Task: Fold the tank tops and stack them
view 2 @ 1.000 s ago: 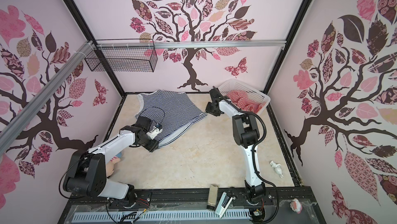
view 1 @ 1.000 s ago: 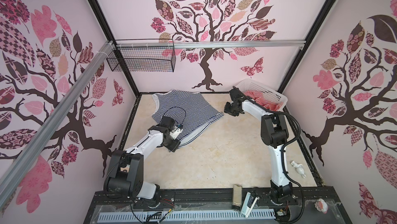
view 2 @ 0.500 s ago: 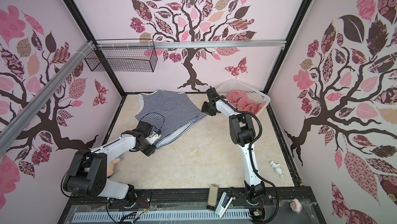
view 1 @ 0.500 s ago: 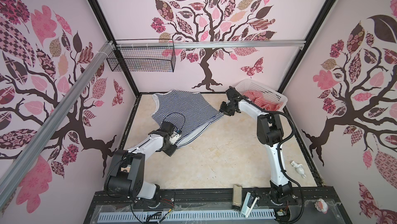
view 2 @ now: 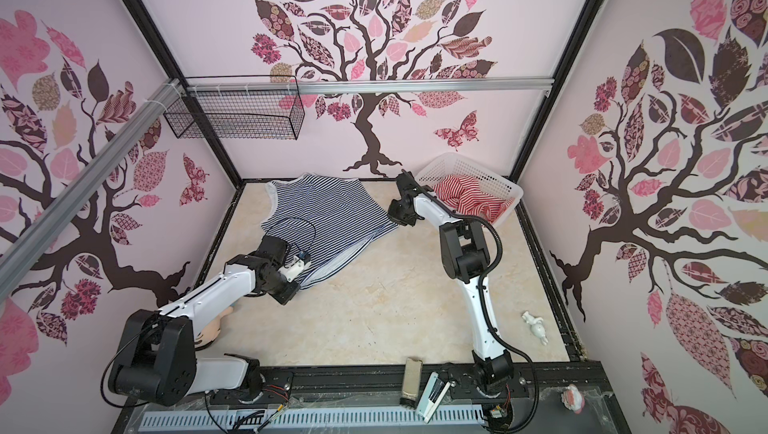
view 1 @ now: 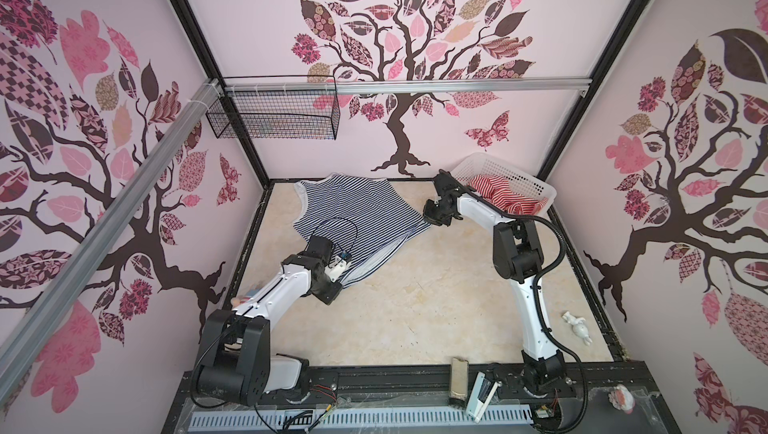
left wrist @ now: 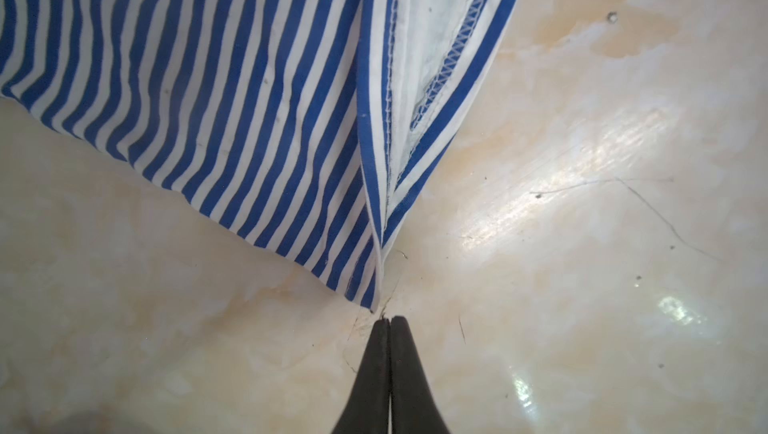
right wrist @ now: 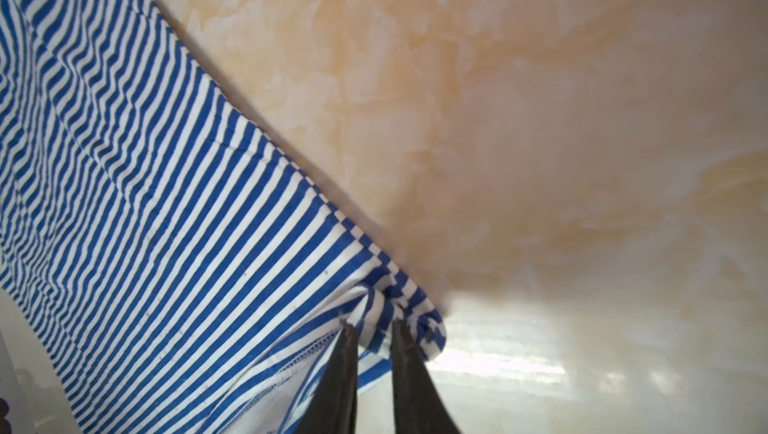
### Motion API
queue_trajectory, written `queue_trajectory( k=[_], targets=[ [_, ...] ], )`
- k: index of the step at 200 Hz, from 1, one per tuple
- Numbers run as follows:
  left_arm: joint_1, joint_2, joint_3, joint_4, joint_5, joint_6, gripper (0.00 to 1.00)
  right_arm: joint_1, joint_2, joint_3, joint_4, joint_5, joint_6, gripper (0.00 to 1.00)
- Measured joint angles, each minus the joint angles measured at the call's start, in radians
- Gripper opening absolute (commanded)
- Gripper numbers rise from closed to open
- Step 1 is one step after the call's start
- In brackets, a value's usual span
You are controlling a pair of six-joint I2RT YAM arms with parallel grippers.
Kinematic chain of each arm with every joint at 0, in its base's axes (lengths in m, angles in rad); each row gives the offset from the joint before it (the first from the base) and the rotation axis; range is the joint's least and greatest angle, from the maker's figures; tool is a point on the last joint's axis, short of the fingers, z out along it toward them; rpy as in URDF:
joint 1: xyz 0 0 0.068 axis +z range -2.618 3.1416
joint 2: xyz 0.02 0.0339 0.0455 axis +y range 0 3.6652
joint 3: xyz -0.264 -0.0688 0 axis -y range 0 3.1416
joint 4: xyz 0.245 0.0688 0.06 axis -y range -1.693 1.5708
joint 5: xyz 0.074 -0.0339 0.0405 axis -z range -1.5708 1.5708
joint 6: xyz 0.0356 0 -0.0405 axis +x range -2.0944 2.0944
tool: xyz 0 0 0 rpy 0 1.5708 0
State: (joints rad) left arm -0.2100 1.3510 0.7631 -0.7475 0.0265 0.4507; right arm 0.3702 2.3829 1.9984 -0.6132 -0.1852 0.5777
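Hidden: In both top views the wrists cover the fingertips. A plush doll point(view 2: 212, 330) shows only as a head behind the left arm, near left.
Navy-striped tank top point(view 1: 349, 211): Thin knit, spread mostly flat at the far left of the glossy, marbled beige surface point(view 1: 415, 299). Its whitish-trimmed straps point toward the far wall, and its long axis runs diagonally to a hem facing near right.
Red-striped tank top point(view 1: 498, 190): Crumpled in the white perforated basket point(view 1: 519, 176), far right. Its straps and direction cannot be made out.
Left end effector point(left wrist: 388, 321): Black fingers pressed together, tips just short of the hem's near corner, the cloth outside them.
Right end effector point(right wrist: 374, 326): Pinching the hem's bunched right corner of the navy-striped tank top.
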Motion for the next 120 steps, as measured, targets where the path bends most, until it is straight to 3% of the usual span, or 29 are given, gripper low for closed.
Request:
queue_trajectory(
  k=[41,77,120],
  targets=[
    [0.000,-0.005,-0.001,0.002,-0.019,-0.005,0.00,0.028,-0.011,-0.032,-0.009,0.037,-0.011,0.00],
    [0.005,-0.049,-0.017,0.012,-0.037,-0.005,0.00,0.035,-0.113,-0.219,0.004,0.090,-0.030,0.00],
    [0.026,-0.058,-0.028,0.018,-0.076,0.010,0.00,0.034,-0.221,-0.278,0.000,0.163,-0.051,0.22]
  ],
)
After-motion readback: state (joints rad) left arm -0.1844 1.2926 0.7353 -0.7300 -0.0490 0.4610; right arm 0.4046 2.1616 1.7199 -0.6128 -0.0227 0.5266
